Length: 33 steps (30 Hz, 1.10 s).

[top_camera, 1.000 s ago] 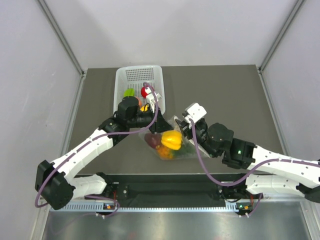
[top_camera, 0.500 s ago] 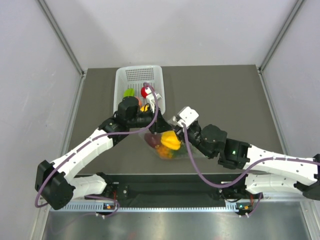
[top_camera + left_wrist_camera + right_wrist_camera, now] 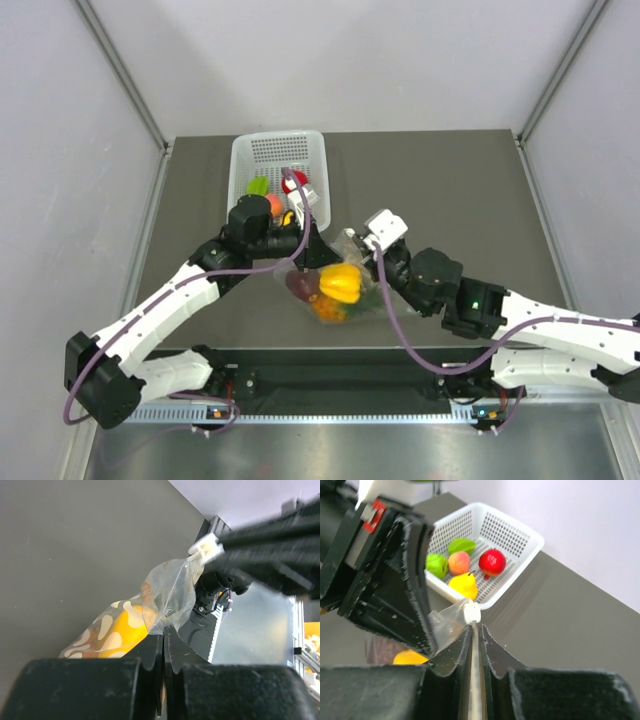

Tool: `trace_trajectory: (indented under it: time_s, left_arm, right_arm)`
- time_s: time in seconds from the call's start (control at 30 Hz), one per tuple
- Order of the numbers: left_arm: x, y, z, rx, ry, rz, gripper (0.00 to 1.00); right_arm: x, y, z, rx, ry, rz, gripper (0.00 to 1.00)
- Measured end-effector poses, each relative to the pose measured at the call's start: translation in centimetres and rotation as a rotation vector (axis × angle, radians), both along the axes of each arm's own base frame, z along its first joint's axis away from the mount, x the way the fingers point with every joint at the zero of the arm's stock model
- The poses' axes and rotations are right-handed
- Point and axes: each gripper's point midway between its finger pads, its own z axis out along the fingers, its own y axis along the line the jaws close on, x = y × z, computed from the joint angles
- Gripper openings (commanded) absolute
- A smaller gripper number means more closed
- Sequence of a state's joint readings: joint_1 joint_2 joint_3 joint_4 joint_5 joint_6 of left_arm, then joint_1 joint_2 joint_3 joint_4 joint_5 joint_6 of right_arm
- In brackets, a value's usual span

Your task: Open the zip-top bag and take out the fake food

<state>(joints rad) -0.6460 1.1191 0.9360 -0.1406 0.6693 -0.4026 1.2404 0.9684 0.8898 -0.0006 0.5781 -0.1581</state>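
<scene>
Clamps a fold of the zip-top bag in the left gripper; pinches its white zip end in the right gripper; shows the fake food inside.

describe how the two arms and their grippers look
The left arm and right arm have white shells, black round joints and loose purple cables. The left gripper and right gripper have black fingers.

Plain dark grey table with a matte top. The white basket sits flat on it, just beyond the left gripper fingertips. The zip-top bag sags under those and the right gripper fingertips. Can't tell if its bottom touches the table.
</scene>
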Motion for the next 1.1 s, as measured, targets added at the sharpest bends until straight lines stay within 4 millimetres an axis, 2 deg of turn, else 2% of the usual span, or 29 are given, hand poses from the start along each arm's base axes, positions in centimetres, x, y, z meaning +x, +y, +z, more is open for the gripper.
trace_trajectory:
  time_s: [0.17,0.3,0.4,0.43,0.53,0.8,0.87,1.1]
  left_arm:
    - [-0.6,0.1,0.0,0.004,-0.019,-0.036,0.00]
    - [-1.1,0.2,-0.3,0.011,-0.025,-0.066,0.00]
    - [-1.2,0.2,-0.4,0.015,-0.023,-0.074,0.00]
    - [-1.2,0.2,-0.5,0.016,-0.021,-0.077,0.00]
    - [-1.2,0.1,-0.7,0.021,-0.012,-0.080,0.00]
    - [-1.2,0.1,-0.7,0.021,-0.011,-0.080,0.00]
    - [-1.2,0.1,-0.7,0.021,-0.011,-0.080,0.00]
    - [-1.3,0.1,-0.7,0.019,-0.011,-0.084,0.00]
  right_arm:
    - [0.2,-1.9,1.6,0.067,-0.016,-0.005,0.08]
    - [0.4,-2.1,1.9,0.095,-0.010,0.017,0.11]
    - [-0.1,-1.5,1.8,0.095,0.001,0.067,0.31]
    - [-0.5,-1.1,1.7,0.096,0.003,0.096,0.43]
    - [-1.5,-0.3,1.8,0.098,0.010,0.170,0.56]
    - [-2.7,0.7,1.7,0.096,0.017,0.253,0.57]
    - [-2.6,0.7,1.6,0.091,0.018,0.251,0.48]
    - [-1.7,1.2,0.1,0.050,0.039,0.214,0.39]
